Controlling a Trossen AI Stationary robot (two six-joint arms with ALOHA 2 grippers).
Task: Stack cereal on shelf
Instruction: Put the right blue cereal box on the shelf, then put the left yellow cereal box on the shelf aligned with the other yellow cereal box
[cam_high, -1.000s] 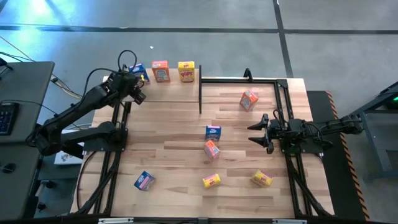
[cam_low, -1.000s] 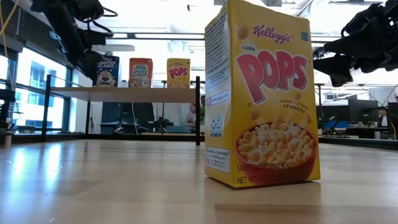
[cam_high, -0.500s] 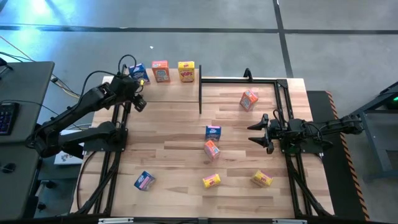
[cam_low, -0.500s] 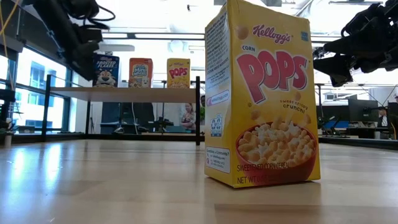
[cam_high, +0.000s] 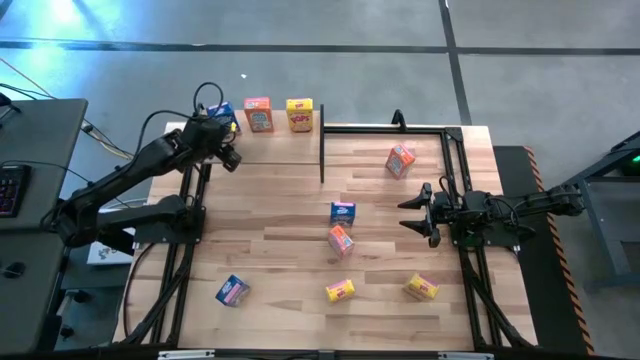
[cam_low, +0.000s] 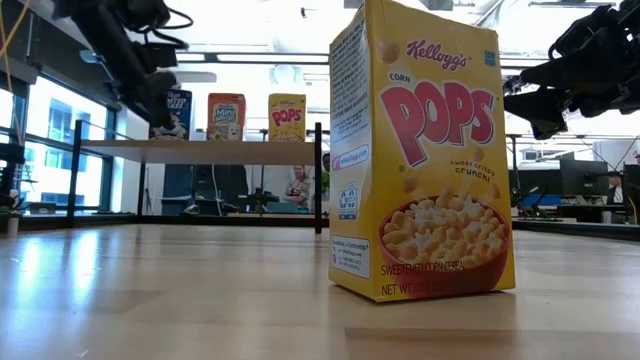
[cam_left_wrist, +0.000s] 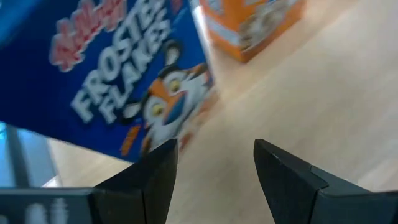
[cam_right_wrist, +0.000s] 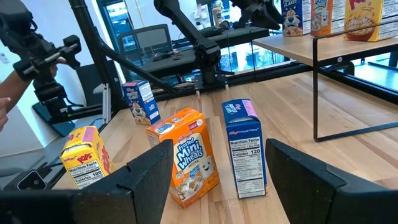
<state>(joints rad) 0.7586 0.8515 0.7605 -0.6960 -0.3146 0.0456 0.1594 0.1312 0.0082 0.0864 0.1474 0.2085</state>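
The shelf (cam_high: 270, 148) stands at the table's far left on thin black posts. A blue (cam_high: 222, 116), an orange (cam_high: 258, 115) and a yellow (cam_high: 299, 115) cereal box stand upright on its board. My left gripper (cam_high: 230, 157) is open and empty just in front of the blue box (cam_left_wrist: 118, 81), its fingers on the near side of it without touching. My right gripper (cam_high: 412, 212) is open and empty above the table's right side. Several more boxes lie or stand on the tabletop.
On the tabletop are an orange-red box (cam_high: 400, 160) at the far right, a blue (cam_high: 342, 212) and an orange (cam_high: 340, 240) box at the middle, and a blue (cam_high: 232, 290) and two yellow boxes (cam_high: 340, 291) (cam_high: 421, 288) near the front edge. A black frame (cam_high: 322, 155) borders the shelf.
My left gripper has shifted a little toward the table's right, and in the low view it now stands in front of the blue box on the shelf. The box has stayed upright in place.
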